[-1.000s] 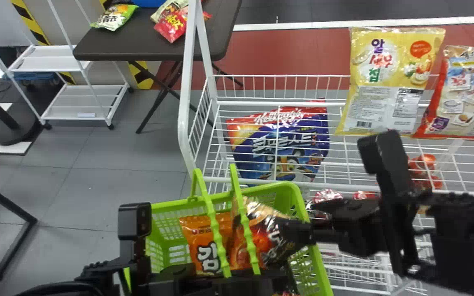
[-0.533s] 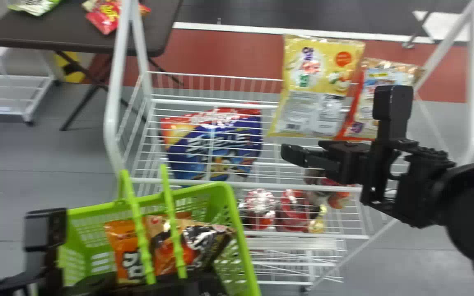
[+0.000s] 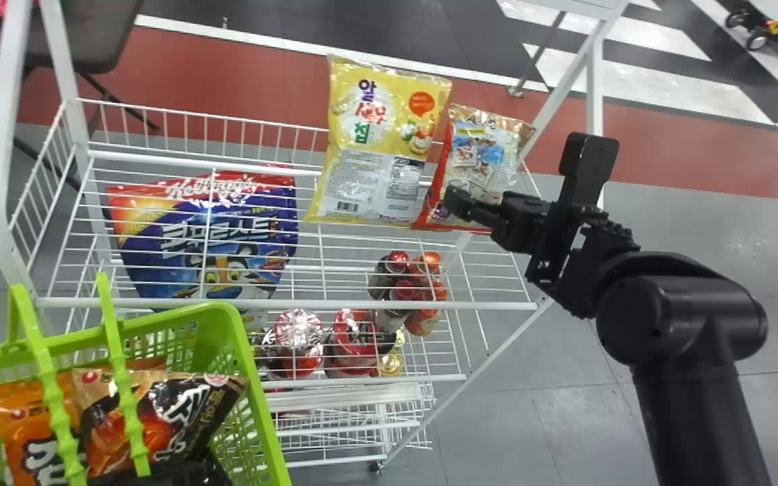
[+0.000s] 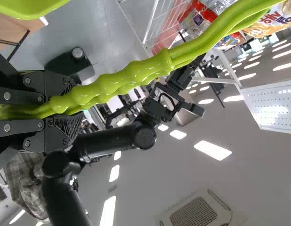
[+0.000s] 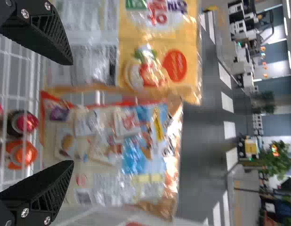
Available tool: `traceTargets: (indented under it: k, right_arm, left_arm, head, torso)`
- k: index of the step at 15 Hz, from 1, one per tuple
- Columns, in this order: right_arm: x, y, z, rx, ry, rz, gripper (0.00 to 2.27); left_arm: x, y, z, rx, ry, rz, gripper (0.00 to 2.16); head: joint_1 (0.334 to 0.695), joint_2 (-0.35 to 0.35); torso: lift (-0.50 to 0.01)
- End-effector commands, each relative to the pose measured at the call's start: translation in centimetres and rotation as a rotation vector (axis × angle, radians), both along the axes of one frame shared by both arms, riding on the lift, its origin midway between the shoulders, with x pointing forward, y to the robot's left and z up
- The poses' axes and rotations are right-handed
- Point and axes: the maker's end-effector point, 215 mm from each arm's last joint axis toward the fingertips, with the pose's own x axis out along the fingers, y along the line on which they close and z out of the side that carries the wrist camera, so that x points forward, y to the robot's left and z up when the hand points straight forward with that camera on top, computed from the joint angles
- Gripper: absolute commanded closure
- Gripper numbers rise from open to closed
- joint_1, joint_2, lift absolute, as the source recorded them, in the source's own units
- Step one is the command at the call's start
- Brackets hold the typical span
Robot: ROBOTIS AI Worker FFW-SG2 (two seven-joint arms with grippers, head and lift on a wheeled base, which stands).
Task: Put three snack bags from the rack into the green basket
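the left gripper (image 3: 159, 474) is clamped on the handles (image 3: 57, 405) of the green basket (image 3: 235, 332). the right gripper (image 3: 458, 200), spread wide, hangs near the red-edged bag (image 3: 477, 158) at the rack (image 3: 294, 306).

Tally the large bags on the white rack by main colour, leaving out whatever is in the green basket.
Yellow bag: 1
Blue bag with red top: 1
Beige bag with red edge: 1
Total: 3

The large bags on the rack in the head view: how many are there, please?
3: a blue bag at the left behind wires, a yellow bag right of it, and a red-edged bag at the far right. Others may be hidden.
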Motion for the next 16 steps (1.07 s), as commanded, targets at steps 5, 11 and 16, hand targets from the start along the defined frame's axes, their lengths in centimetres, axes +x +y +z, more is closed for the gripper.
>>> traceTargets:
  k: [5, 11, 16]
  right_arm:
    - [5.7, -3.8, -2.0, -0.062, -0.018, -0.046, 0.08]
    - [5.8, -2.8, -3.8, 0.002, 0.03, -0.024, 2.17]
    - [3.3, -4.4, -0.2, 0.073, 0.003, -0.052, 2.25]
  left_arm:
    - [-0.5, 0.8, 0.1, -0.014, 0.011, 0.016, 2.15]
    - [-0.7, 1.2, 0.3, -0.013, 0.008, 0.024, 2.15]
    - [-0.7, 1.2, 0.2, -0.012, 0.009, 0.024, 2.15]
  head:
    - [0.695, -0.35]
    - [0.695, -0.35]
    - [0.695, -0.35]
  torso:
    - [0.0]
    - [0.0]
    - [0.0]
